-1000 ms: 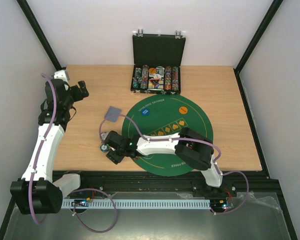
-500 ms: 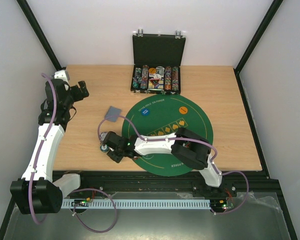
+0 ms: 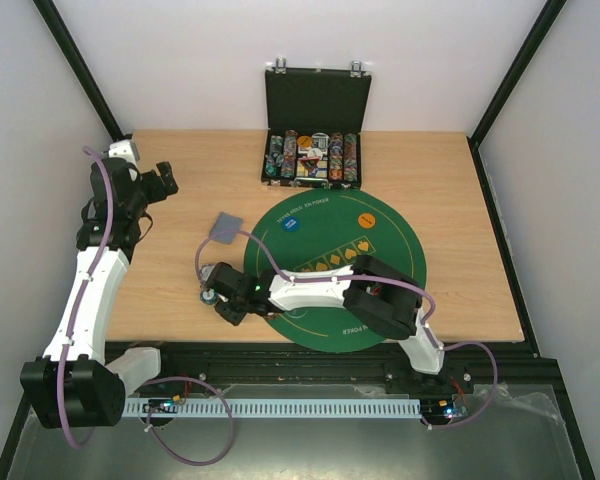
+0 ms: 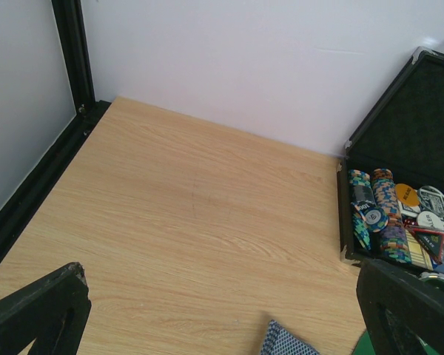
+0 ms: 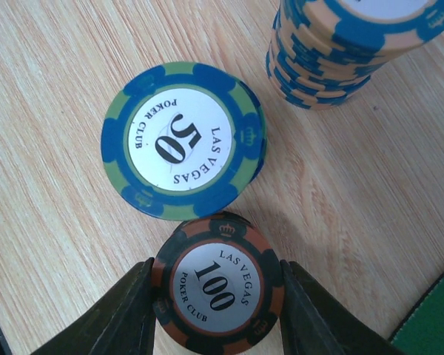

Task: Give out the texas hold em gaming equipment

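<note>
In the right wrist view my right gripper (image 5: 218,296) is shut on a black-and-orange "100" poker chip (image 5: 218,285), a finger touching each side of it on the wood. A blue-and-green "50" chip (image 5: 183,139) lies just beyond it, and a stack of blue-and-cream chips (image 5: 348,44) stands further right. From above, the right gripper (image 3: 216,296) is low over the table, left of the green mat (image 3: 380,270). A grey-blue card (image 3: 224,227) lies above it. Blue (image 3: 292,224) and orange (image 3: 363,218) buttons sit on the mat. My left gripper (image 3: 160,180) hangs open and empty at the far left.
The black hinged case (image 3: 313,157) stands open at the back with rows of chips; the left wrist view shows it as the case (image 4: 429,148) to the right. The card's corner (image 4: 285,345) shows at that view's bottom edge. A black frame post (image 4: 70,52) borders the table's left.
The right gripper's fingers have come together onto the "100" chip, and the arm has shifted slightly left. The left arm has not moved.
</note>
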Controlling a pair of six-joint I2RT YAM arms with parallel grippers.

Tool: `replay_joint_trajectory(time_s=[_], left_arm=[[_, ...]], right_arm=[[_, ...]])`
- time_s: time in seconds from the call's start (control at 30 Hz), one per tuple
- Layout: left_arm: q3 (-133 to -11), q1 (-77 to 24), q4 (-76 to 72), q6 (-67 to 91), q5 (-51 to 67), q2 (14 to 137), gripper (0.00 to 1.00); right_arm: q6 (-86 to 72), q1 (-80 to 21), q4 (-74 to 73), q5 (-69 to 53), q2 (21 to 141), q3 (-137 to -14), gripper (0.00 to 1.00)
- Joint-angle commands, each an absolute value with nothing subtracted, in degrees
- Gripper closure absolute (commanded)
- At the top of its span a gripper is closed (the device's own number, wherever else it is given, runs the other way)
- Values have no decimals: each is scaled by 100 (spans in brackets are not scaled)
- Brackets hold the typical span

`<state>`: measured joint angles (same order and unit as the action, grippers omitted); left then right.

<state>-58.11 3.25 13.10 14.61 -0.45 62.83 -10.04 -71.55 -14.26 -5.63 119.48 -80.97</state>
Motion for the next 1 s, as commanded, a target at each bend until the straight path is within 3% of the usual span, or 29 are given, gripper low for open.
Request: replay_joint_trajectory(time_s=[0.0, 0.47, 0.73, 0.97], left_arm=[[-5774, 343, 1204, 1512, -2, 6328, 0], [-5774, 343, 1199, 1521, 18, 6333, 1], [-5769, 343, 1204, 1521, 18, 6320, 1], [-5758, 343, 1204, 1520, 0, 6302, 0]], right_arm=[[-1007, -7181, -1390, -510, 11624, -8116, 61], [-1250, -6972, -1287, -407, 11020, -7464, 62], [-1168, -6001, -1260, -206, 10512, -7134, 62], [-950, -4870, -1429, -202, 10788, -7630, 62]])
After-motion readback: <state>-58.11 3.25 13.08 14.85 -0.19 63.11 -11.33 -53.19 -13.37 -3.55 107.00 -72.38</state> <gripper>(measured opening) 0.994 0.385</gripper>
